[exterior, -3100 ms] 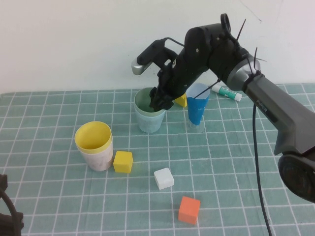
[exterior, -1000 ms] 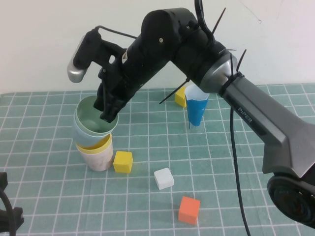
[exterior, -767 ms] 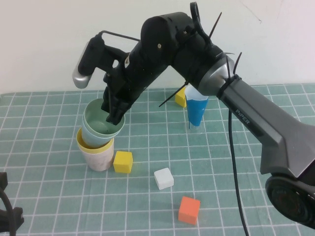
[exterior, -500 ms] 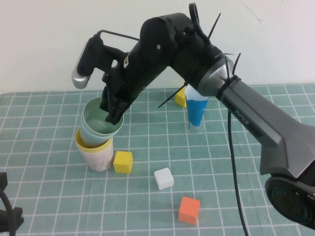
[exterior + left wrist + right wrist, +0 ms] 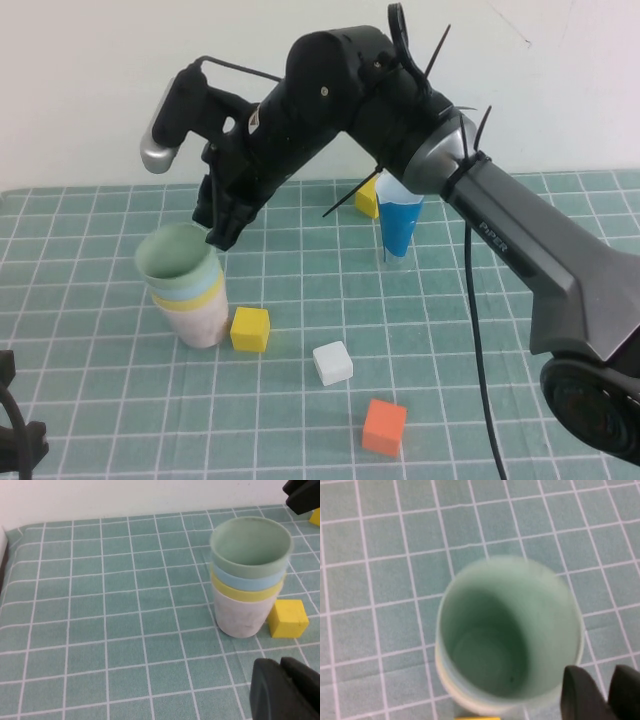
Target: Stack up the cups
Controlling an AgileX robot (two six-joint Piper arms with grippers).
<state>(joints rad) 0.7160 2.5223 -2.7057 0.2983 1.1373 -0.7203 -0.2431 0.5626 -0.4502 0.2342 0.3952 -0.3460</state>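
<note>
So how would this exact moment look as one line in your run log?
stack: sage green plastic cup nested on blue, yellow, pink cups | right gripper: above stack rim, apart, holds nothing | left gripper: parked near table edge, shut

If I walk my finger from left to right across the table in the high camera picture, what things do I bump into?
Stack of cups → yellow block → white block → orange block. The right hand hovers just above the stack; the left hand stays parked at the near left.
</note>
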